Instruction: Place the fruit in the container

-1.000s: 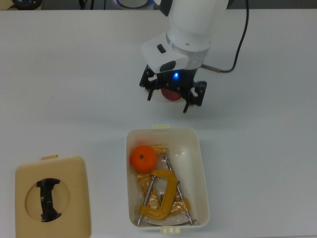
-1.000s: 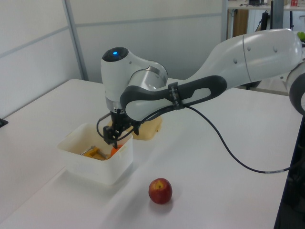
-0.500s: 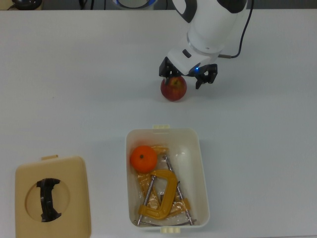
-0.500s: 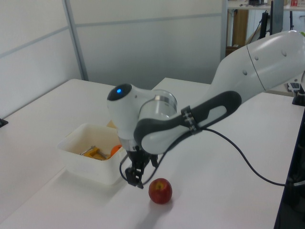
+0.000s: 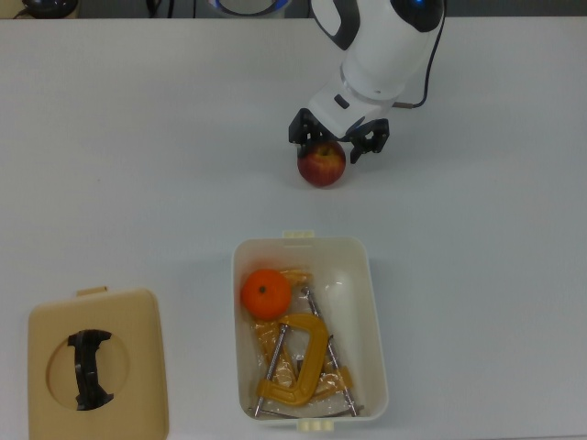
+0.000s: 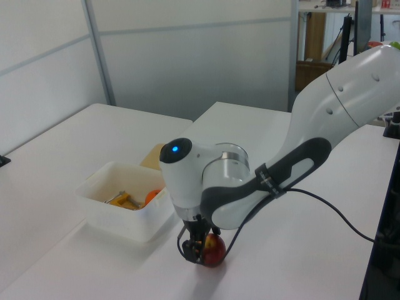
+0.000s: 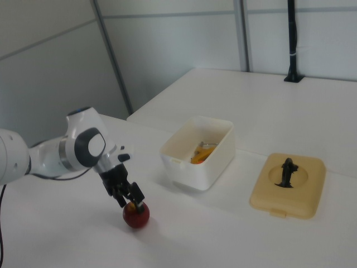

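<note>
Since half a second back, dropped lower onto the apple and shifted a touch toward the top view's left: gripper now with fingers spread, straddling the fruit's top at the top view's 12 o'clock edge, not closed on it. In the left view, fingertips down at the apple's near side; touching or just apart, cannot tell.

Nearest in the top view, at 7 o'clock: tan lid lying flat on the table, black handle up, well apart from all else. At 6 o'clock: bin, open. Inside, orange in the corner toward 10 o'clock of the bin, beside yellow clamps filling the rest toward 6 o'clock. Farther up, at 12 o'clock from the bin and well apart from its rim: apple on bare table, under the gripper. Beyond that, white arm and a black cable trailing off it.
</note>
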